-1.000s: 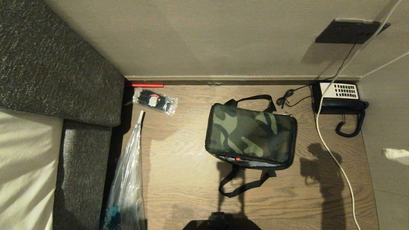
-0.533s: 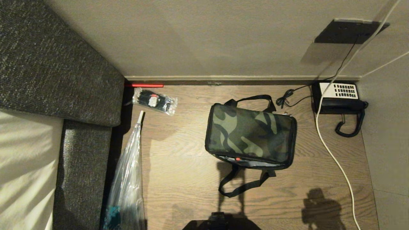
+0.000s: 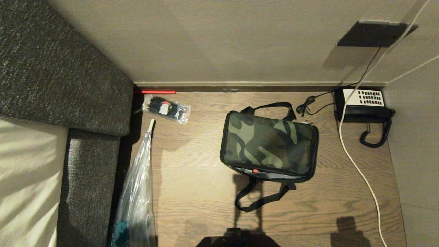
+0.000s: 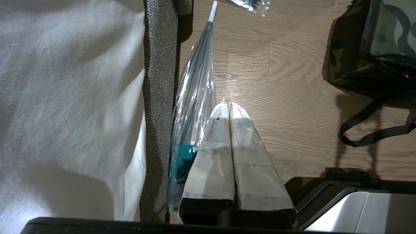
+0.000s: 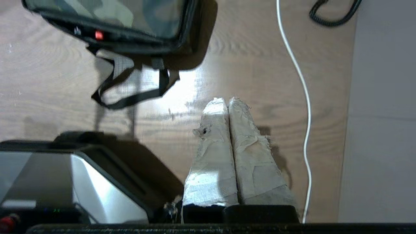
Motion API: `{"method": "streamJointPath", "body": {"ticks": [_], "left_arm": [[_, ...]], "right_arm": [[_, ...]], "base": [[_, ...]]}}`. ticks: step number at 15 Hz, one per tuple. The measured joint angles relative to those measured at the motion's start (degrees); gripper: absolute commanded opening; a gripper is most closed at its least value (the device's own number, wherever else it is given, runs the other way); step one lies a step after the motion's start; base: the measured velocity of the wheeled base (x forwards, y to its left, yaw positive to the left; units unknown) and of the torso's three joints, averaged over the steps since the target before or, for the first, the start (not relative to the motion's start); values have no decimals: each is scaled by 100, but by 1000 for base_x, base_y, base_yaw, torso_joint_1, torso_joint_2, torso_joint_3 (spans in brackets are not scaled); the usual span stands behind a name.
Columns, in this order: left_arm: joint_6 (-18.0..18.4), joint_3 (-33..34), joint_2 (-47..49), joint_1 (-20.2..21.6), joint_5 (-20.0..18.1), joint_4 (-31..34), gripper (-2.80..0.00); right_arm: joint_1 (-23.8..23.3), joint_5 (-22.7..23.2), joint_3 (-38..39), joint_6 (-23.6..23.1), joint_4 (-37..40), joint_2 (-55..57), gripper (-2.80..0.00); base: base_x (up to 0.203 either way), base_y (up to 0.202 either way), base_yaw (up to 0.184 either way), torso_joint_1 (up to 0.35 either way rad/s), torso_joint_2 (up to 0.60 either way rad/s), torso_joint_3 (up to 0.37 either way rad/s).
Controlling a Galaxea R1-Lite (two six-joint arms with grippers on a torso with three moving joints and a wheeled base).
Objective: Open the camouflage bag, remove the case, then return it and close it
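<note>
Camouflage bag [image 3: 269, 145] sits lid side up on the wood floor [image 3: 192, 192], near the wall, between a clear packet of black items [image 3: 166, 108] and a black telephone [image 3: 363, 104]; one strap handle [image 3: 260, 199] lies on the floor in front. Case not visible. Left tool [image 4: 229, 107] clenched, empty, above the floor beside a crinkled clear plastic bag [image 4: 195, 97]. Right tool [image 5: 227, 102] clenched, empty (a white cable [image 5: 300, 81] runs just beside it).
</note>
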Motion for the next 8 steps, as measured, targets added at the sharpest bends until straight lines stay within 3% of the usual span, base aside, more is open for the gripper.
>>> {"method": "streamJointPath", "body": {"ticks": [8], "left_arm": [[0, 0, 0, 0, -1, -1, -280]], "right_arm": [[-1, 2, -22, 71, 99, -129, -280]], "base": [[0, 0, 0, 0, 0, 0]]}}
